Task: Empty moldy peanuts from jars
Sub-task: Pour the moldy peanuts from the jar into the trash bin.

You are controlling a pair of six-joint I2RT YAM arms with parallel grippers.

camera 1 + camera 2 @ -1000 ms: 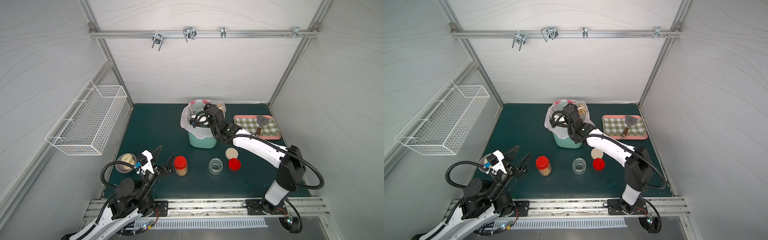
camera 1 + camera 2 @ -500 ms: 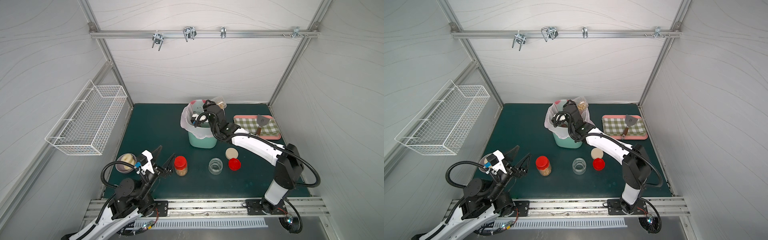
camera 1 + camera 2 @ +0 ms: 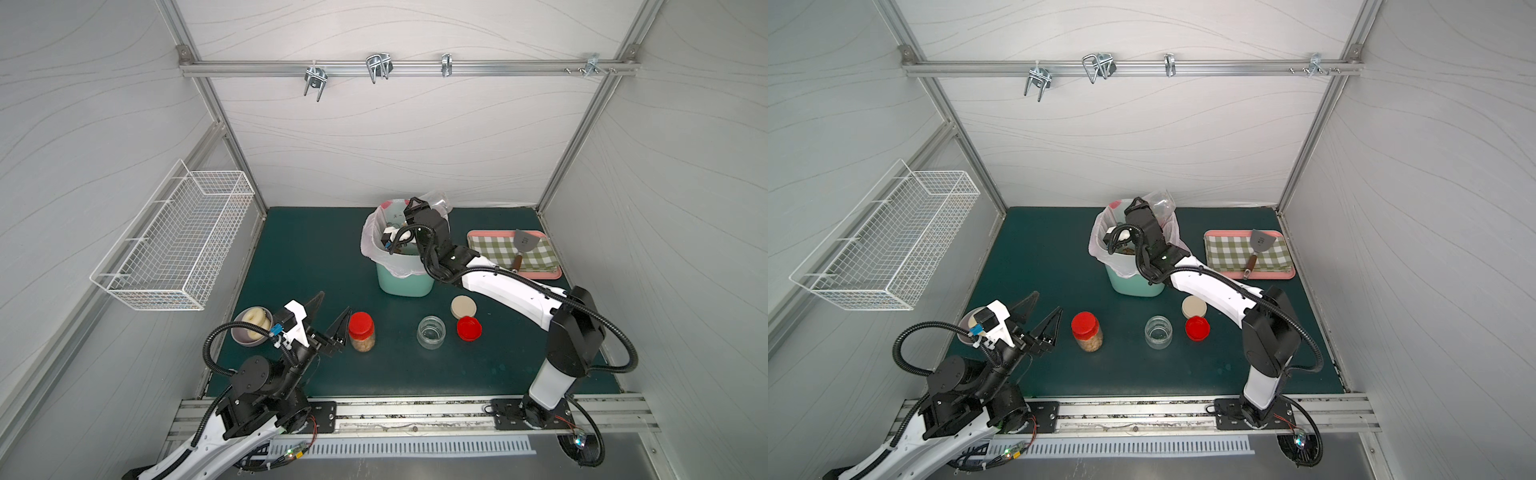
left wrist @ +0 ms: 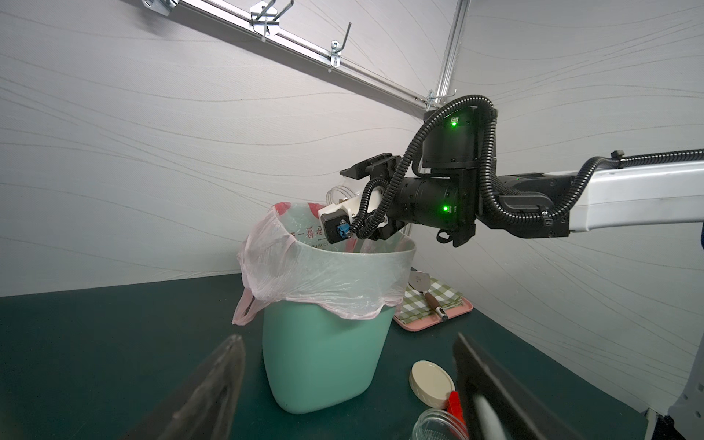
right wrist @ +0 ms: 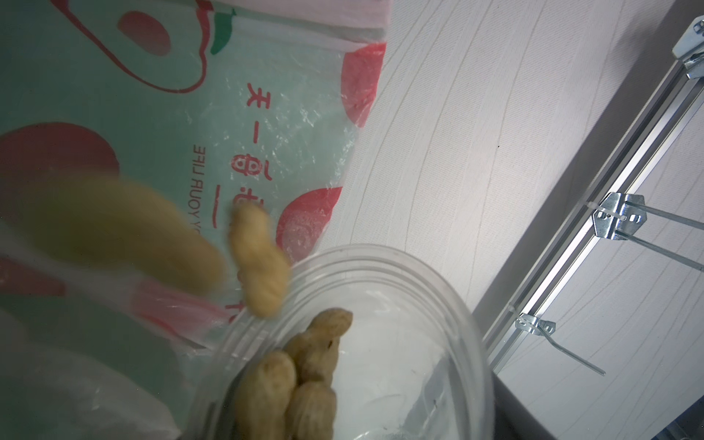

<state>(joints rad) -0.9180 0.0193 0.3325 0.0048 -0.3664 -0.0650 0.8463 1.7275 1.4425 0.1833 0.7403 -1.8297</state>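
Tipping further than a moment ago, the clear wide plastic jar (image 3: 437,200), gripped by the right claw (image 3: 424,208), spills tan moldy peanuts (image 5: 259,274) into the pink-bagged mint-green bin (image 3: 403,280) near the desk's (image 3: 311,257) rear edge; few remain inside. The left claw (image 3: 332,304) hangs open beside the unopened red-lidded clear jar (image 3: 361,332).

pink bin bag (image 5: 289,125), red print seen reversed, chars "天一", Latin "RUOY", rest unclear

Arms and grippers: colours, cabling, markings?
Both arms alike: left arm and right arm have white link shells, black joint housings, black corrugated cable loops outside. On the left gripper: black triangular fingers, white camera mount with blue connector. The right arm's joints show green lights.
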